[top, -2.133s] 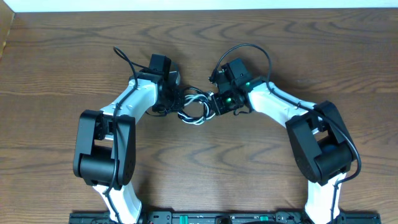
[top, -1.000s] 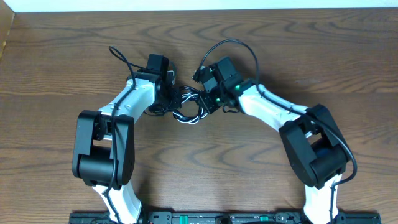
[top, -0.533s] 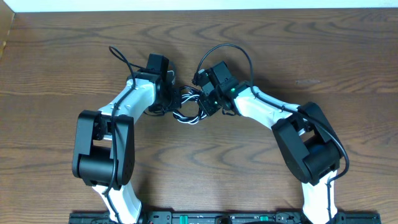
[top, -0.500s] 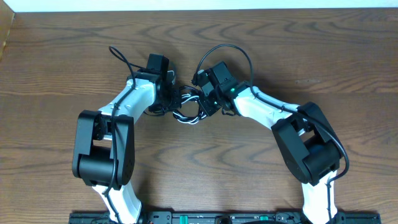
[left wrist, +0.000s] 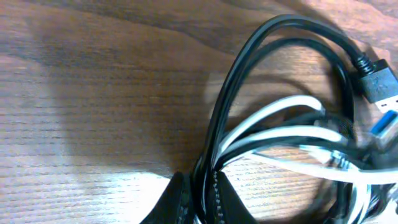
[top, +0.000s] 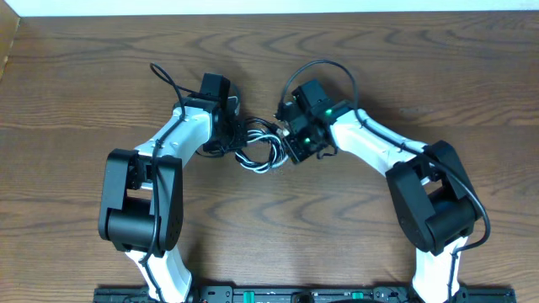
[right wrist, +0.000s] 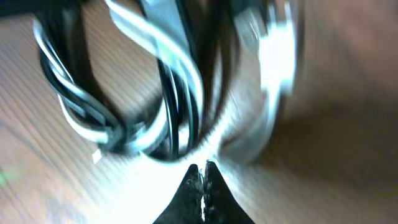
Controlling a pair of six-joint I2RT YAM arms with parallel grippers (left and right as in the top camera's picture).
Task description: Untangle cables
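Note:
The cables (top: pixel 259 151) lie as one tangled bundle of black and white loops on the wood table between my two grippers. My left gripper (top: pixel 235 135) is at the bundle's left edge. In the left wrist view it (left wrist: pixel 200 182) is shut on black strands of the cables (left wrist: pixel 249 59), with white loops (left wrist: pixel 273 134) and a black plug with a blue tip (left wrist: pixel 378 84) beyond. My right gripper (top: pixel 289 145) is at the bundle's right edge. In the right wrist view it (right wrist: pixel 203 167) is shut with its tips just short of the blurred loops (right wrist: pixel 168 93); nothing shows between its fingers.
The thick black wire of the right arm (top: pixel 324 66) arches over its wrist, and the left arm's wire (top: pixel 168 80) curls out to the upper left. A pale wall edge (top: pixel 269 7) runs along the table's far side.
The right gripper pushed left into the bundle, then drew back to the right and slightly down. The bundle's loops shifted a little with it. The left gripper stayed put, holding the cables.

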